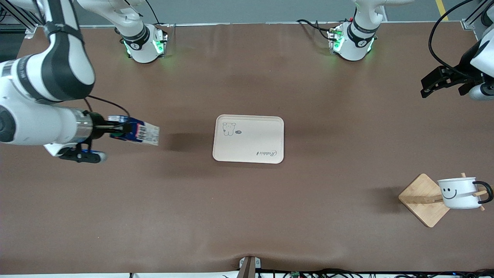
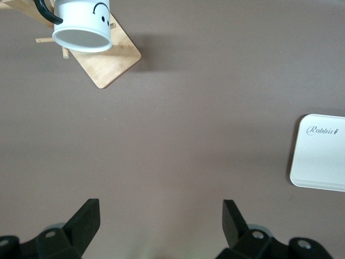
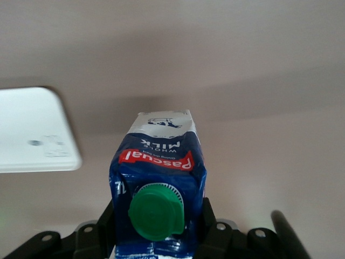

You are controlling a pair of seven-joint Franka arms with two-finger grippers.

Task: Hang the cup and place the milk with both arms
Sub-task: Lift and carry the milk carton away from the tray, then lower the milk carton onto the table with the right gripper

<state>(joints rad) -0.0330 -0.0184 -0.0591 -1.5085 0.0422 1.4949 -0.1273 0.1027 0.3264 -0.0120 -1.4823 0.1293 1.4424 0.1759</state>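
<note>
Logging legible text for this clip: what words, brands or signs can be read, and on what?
"Pascual" on the red mark of the milk.
"WHOLE MILK" below it on the milk, seen upside down.
"Rabbit" on the tray.
Small print beside the tray's bear drawing: too small to read.
The cup: a smiley face, no words.

Even, soft light falls from overhead across my brown table (image 1: 247,216), bright enough that nothing sits in gloom. Shadows are faint and blurred: a dim patch lies beside the tray (image 1: 248,139) toward my right arm's end, under the milk (image 1: 136,131) I carry, and a softer one beside the wooden rack (image 1: 422,200) on the side toward the tray. Green glow from my bases (image 1: 146,44) tints the cloth around them. The tray glares almost pure white in my right wrist view, its print washed out. There the milk's green cap (image 3: 156,211) looms close and slightly soft, while the carton's white end stays readable. My left fingers (image 2: 86,221) show dark, featureless, at the frame edge
</note>
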